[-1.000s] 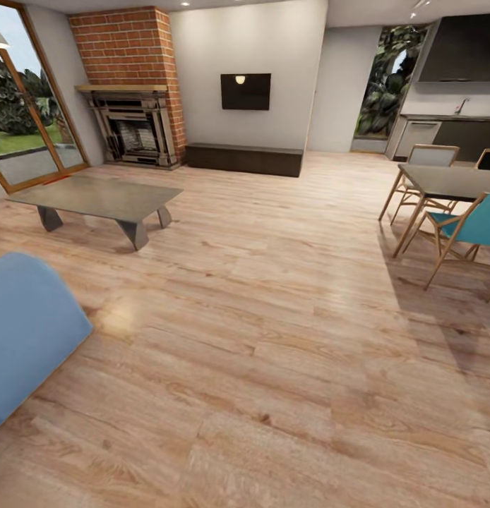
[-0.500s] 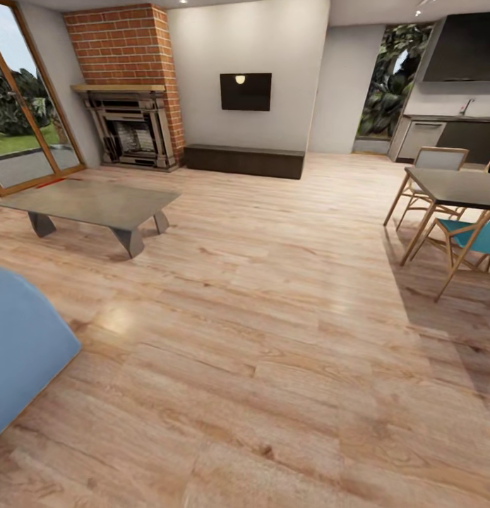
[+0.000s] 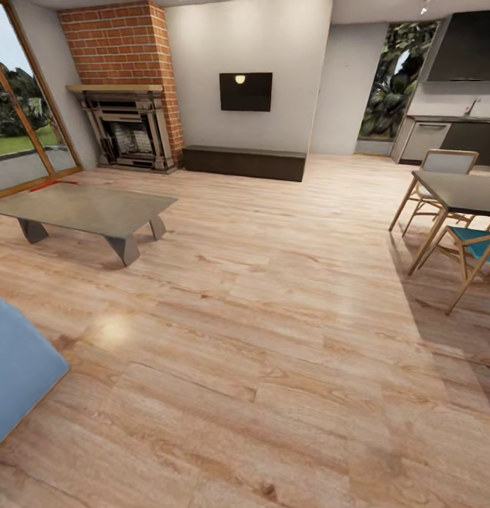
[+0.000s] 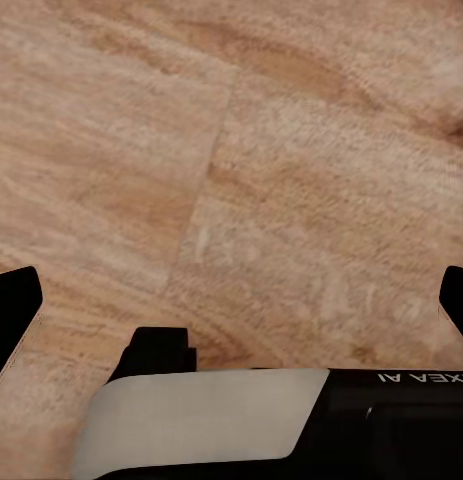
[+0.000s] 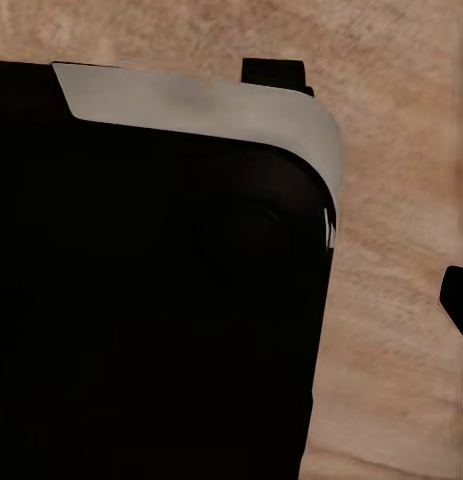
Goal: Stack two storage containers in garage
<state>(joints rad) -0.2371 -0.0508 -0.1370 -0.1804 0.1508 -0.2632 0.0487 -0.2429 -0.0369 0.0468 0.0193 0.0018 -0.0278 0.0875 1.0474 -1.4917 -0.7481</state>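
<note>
Head view: the living room, with a light wood plank floor (image 3: 273, 317) running to a brick fireplace (image 3: 125, 92) in the far left corner, a dark wall screen (image 3: 245, 91) above a long low dark cabinet (image 3: 245, 161), glass doors (image 3: 19, 127) at the left edge, a low grey coffee table (image 3: 82, 208) on the floor's left side, a blue sofa corner (image 3: 15, 367) at the near left edge, and a dining table (image 3: 460, 192) with wooden chairs, one with a teal seat (image 3: 474, 243), at the right edge; a kitchen counter (image 3: 443, 134) lies beyond. A thin orange-red item, likely a container, shows on the floor by the glass doors, just beyond the coffee table; where both containers lie, their long axis and which arm is nearer cannot be told, so the coming move is judged to be a search by turning or driving. Left wrist view: plank floor close below, the left claw (image 4: 231, 300) with its two dark fingertips (image 4: 11, 315) at opposite borders, spread wide, nothing between them. Right wrist view: mostly a dark body part of the robot (image 5: 151, 300) with a pale grey band; one dark fingertip (image 5: 457, 300) of the right claw shows over floor; its opening cannot be told. The wrist views give the claws, absent from the head view; the head view alone gives the room.
</note>
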